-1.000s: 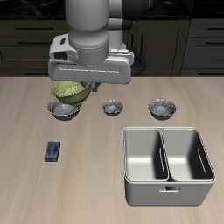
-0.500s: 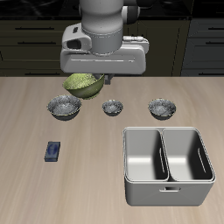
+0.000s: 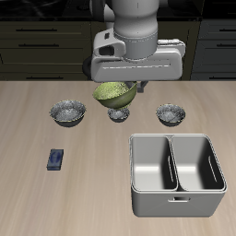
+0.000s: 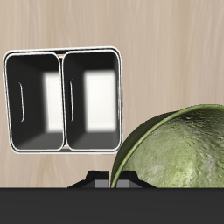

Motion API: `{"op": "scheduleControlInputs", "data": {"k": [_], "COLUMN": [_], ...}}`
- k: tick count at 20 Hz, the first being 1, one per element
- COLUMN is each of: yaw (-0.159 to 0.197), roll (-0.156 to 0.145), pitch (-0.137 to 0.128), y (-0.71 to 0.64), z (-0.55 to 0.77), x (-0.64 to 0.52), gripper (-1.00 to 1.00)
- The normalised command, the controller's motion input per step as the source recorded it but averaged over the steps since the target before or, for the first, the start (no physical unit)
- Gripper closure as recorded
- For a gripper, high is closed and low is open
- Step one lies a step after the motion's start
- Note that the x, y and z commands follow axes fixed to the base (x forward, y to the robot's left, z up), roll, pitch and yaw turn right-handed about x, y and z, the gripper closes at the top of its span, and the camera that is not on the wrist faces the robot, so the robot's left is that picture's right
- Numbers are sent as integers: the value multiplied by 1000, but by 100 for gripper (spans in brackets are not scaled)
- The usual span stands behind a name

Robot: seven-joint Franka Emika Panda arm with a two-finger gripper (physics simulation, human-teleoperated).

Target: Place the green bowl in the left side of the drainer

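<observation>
Change: the green bowl (image 3: 115, 92) has been carried sideways in the last second, from above the largest grey bowl (image 3: 67, 112) to above the small middle grey bowl (image 3: 118, 113).
Gripper (image 3: 118, 88): jaws closed on the green bowl's rim; bowl is held tilted, clear of the table.
Drainer (image 3: 177, 192): both compartments are seen empty from the wrist view (image 4: 63, 150); not yet reached.
Meaning: the transfer is judged about halfway done; more travel to the right is needed before release.
Bystanders: third grey bowl (image 3: 170, 113), blue box (image 3: 56, 159).
</observation>
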Motion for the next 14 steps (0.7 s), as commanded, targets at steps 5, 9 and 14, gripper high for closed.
{"op": "scheduleControlInputs", "data": {"k": [5,9,14], "yaw": [32,22,5], "roll": [60,56,42], "pitch": [-11,-17,1], "y": [519,365,453], "z": [-80,-34,-54], "x": [111,100,184], "gripper": [100,100,100]}}
